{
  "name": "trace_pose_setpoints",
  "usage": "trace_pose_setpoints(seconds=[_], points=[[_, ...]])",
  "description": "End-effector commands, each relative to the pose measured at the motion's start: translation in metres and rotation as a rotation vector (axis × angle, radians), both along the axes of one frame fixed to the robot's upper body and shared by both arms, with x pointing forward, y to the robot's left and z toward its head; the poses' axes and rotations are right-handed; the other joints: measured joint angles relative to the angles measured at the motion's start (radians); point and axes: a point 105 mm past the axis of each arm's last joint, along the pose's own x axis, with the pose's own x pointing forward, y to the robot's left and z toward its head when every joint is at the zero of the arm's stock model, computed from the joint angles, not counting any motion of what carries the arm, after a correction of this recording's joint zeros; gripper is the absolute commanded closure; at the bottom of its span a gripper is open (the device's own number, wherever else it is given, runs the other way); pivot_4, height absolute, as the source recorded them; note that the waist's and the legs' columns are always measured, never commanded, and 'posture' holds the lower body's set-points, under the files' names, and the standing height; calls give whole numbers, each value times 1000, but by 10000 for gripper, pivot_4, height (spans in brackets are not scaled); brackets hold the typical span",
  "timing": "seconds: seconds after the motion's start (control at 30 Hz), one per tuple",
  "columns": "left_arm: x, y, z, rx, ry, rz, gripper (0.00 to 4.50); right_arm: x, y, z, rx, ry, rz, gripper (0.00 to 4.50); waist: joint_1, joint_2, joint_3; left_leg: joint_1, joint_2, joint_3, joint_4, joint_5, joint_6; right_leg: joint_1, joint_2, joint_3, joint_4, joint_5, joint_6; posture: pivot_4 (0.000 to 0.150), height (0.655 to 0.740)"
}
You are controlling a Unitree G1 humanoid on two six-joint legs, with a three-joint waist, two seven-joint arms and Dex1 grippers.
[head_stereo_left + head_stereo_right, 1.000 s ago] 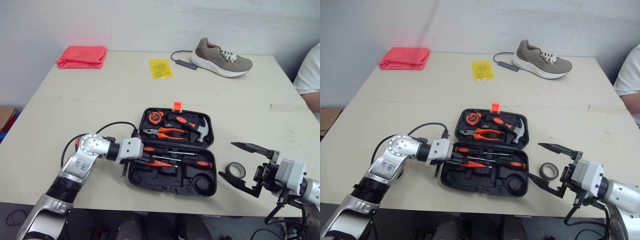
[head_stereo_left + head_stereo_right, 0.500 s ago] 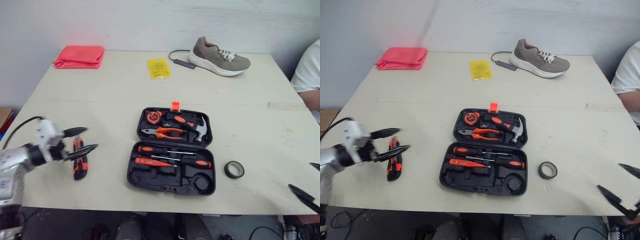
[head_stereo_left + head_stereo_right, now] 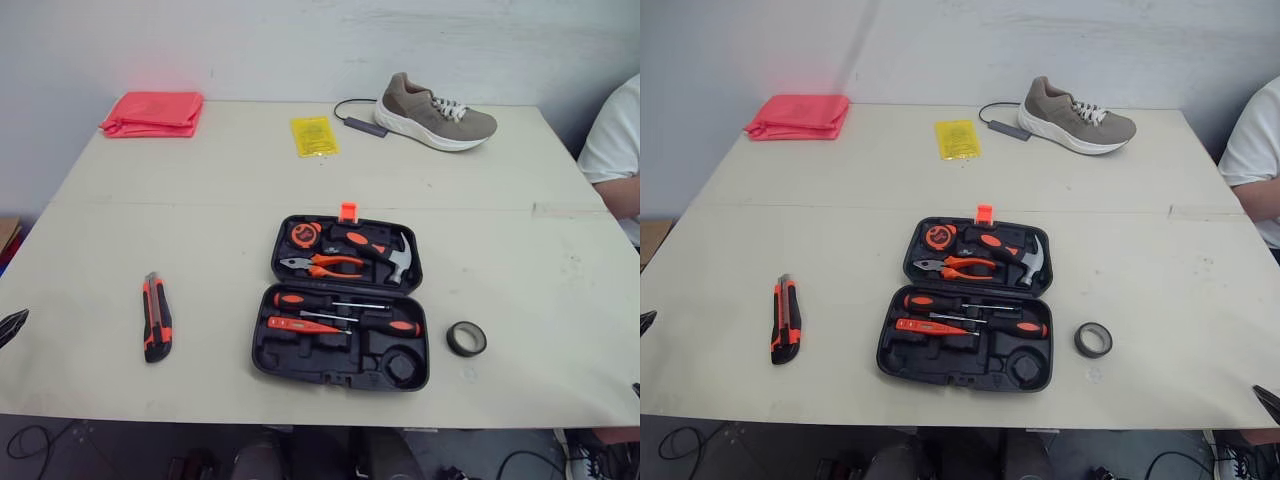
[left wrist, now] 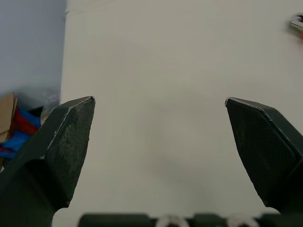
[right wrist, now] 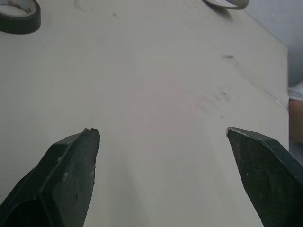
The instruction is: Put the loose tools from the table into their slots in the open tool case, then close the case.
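**Inspector:** What is cut off or unclear?

**Assistant:** Far to the left of the case (image 3: 340, 305), the left gripper (image 4: 158, 100) is cropped in the head view, with one fingertip (image 3: 10, 325) at the frame's edge. The right gripper (image 5: 161, 131) is cropped the same way far to the right, with one tip (image 3: 1270, 400) showing. In the left wrist view a small pale and red thing (image 4: 297, 22) is cut by the corner, and I cannot identify it. The right wrist view crops the tape roll (image 5: 18, 9). A person's sleeve (image 3: 615, 140) is cropped well to the right of the case.

**Inspector:** Pose of the arms?

**Assistant:** Both grippers sit low at the near side of the table (image 3: 230, 200), well apart from the case, and point out over bare tabletop. The fingers of each are spread wide and hold nothing.

**Inspector:** Task items?

**Assistant:** The case lies open and flat. The hammer (image 3: 385, 250) and pliers (image 3: 325, 265) sit in its far half, and the screwdrivers (image 3: 330, 300) in its near half. The knife (image 3: 156, 317) lies loose on the table, well to the left of the case. The tape roll lies near the case's right near corner, not touching it.

**Inspector:** Anything else?

**Assistant:** Beyond the case are a shoe (image 3: 435, 100) and a yellow packet (image 3: 314, 135). A red cloth (image 3: 152, 112) lies further left.
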Motion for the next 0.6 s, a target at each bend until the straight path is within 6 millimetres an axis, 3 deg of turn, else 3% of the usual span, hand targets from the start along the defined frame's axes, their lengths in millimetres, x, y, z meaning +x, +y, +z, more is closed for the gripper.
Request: trace_pose_setpoints(seconds=[0.03, 0.07, 0.17, 0.33, 0.5, 0.6], points=[[6, -22, 17, -22, -87, -50, 327, 13, 24, 7, 25, -43, 147, 0, 1, 0, 0, 0, 0, 0, 0, 0, 0, 0, 0, 0, 0, 0, 0, 1500, 7400], [7, -27, 19, -22, -100, -54, 327, 18, 31, 9, 34, -54, 181, 0, 1, 0, 0, 0, 0, 0, 0, 0, 0, 0, 0, 0, 0, 0, 0, 1500, 7400], [5, -59, 21, -79, -110, -81, 327, 33, 80, 16, 90, -105, 367, 0, 1, 0, 0, 0, 0, -1, 0, 1, -1, 0, 0, 0, 1, 0, 0, 1500, 7400], [1, -103, 35, -190, -164, -4, 327, 36, 151, 27, 195, -142, 590, 0, 4, 0, 0, -1, 0, -1, -2, 1, -1, 0, 0, 1, 0, 0, 0, 1500, 7400], [2, -129, 17, -230, -83, 176, 327, 44, 190, 38, 230, -194, 706, 0, 6, -1, -1, 0, -1, -1, -1, 4, 4, 2, 0, 1, 0, 0, 1, 1500, 7400], [5, -134, 8, -252, -47, 323, 327, 49, 204, 42, 235, -205, 759, 0, 8, -1, -1, 0, -2, -1, -1, 4, 5, 2, 1, 1, 0, 0, 1, 1500, 7400]])
